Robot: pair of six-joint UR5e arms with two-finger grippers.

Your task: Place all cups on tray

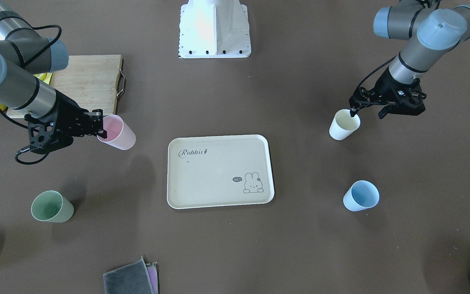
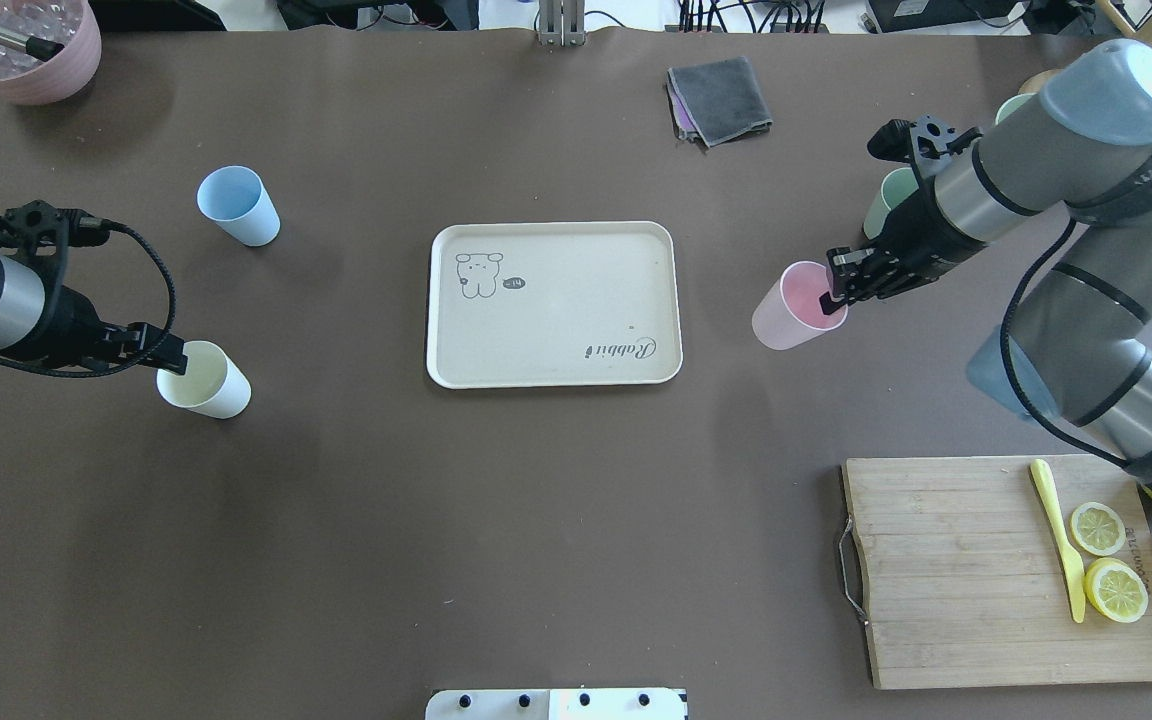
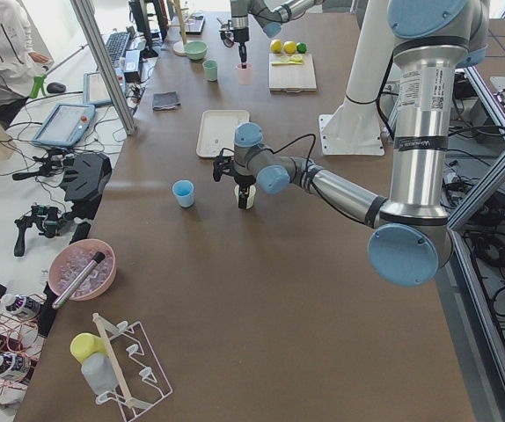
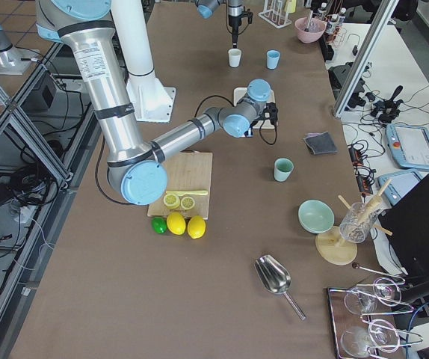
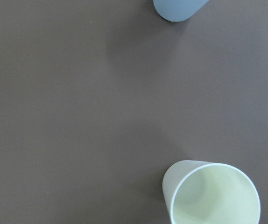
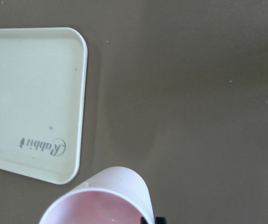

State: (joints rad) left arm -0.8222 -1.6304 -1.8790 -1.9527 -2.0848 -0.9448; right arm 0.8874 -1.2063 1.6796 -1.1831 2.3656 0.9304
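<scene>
Right gripper [image 2: 833, 292] pinches rim of pink cup [image 2: 786, 322], tilted, near tray [image 2: 556, 300]. Left gripper [image 2: 174, 362] at rim of cream cup [image 2: 211, 385]; clamped or not, can't tell.

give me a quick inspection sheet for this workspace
surface: brown table, nothing spilled seen
job's things: tray empty; pink cup held tilted, white cup, blue cup, green cup upright, none on it
clutter: cutting board with lemon slices, grey cloth, pink bowl
grippers: left gripper at the white cup's rim, right gripper at the pink cup's rim; the right one grips, the left one's grip unclear
cables: black cable loops at both wrists
surroundings: person beside the table
</scene>
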